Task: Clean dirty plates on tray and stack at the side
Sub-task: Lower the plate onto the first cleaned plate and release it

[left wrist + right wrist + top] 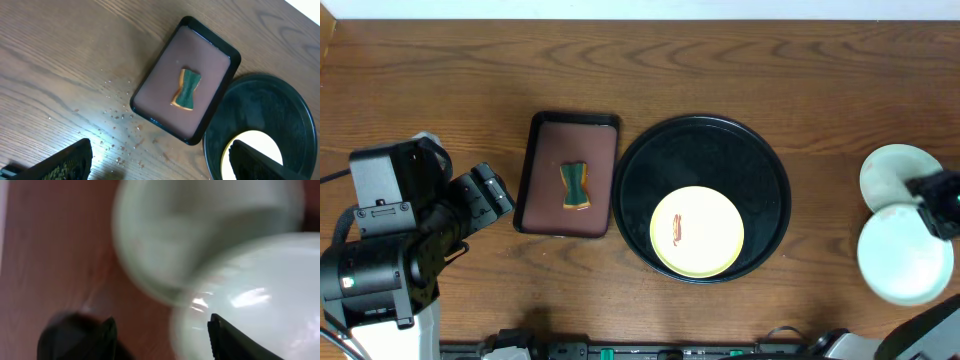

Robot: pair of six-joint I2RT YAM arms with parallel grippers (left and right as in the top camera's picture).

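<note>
The yellow plate, smeared red-brown, sits in the near half of the black tray, the only plate on it. My left gripper hangs wide open and empty to the tray's left. The sponge lies between it and the tray, long axis running away from me, so I'd use that arm. Right of the tray, two mint plates overlap at their edges. My right gripper has its fingers apart above the plates, seemingly unclamped.
</note>
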